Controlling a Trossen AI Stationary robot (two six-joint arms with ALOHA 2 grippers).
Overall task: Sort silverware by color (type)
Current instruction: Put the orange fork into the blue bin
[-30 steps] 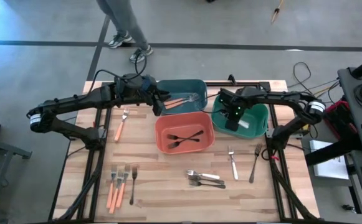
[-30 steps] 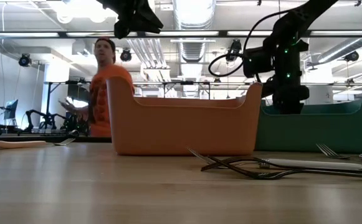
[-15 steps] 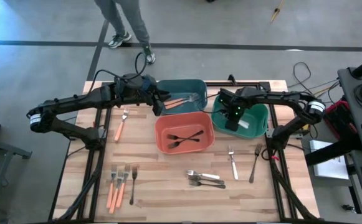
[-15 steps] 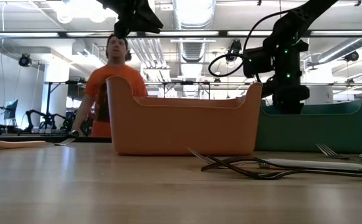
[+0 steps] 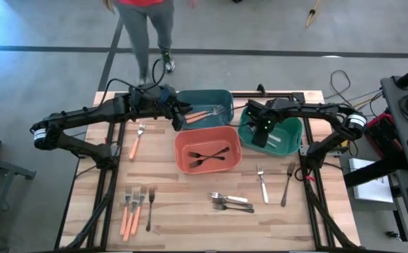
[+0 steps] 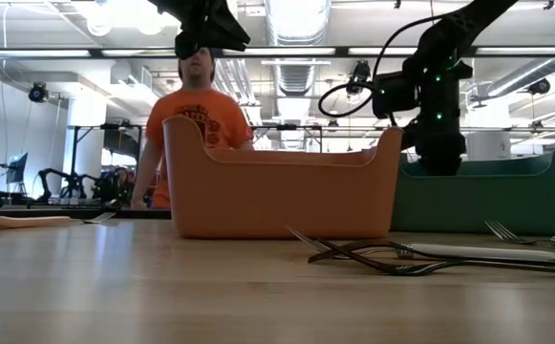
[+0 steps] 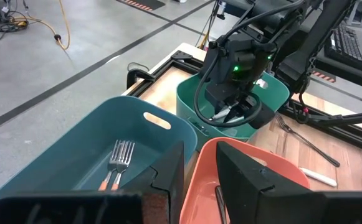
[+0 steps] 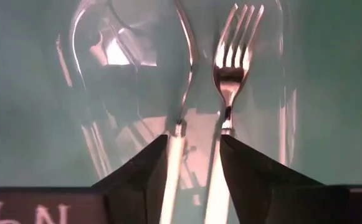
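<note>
My right gripper (image 5: 258, 135) stands parted over two silver utensils (image 8: 227, 93) in the green bin (image 5: 292, 144). My left gripper (image 5: 178, 117), parted, empty, hangs above the teal bin (image 5: 204, 96) holding two orange forks (image 5: 202, 114). The orange-red bin (image 5: 182, 160) holds two black forks (image 5: 207, 157).

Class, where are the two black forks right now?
In the high view, the black forks lie crossed inside the orange-red bin at the table's middle, below the teal bin and left of the green bin.
</note>
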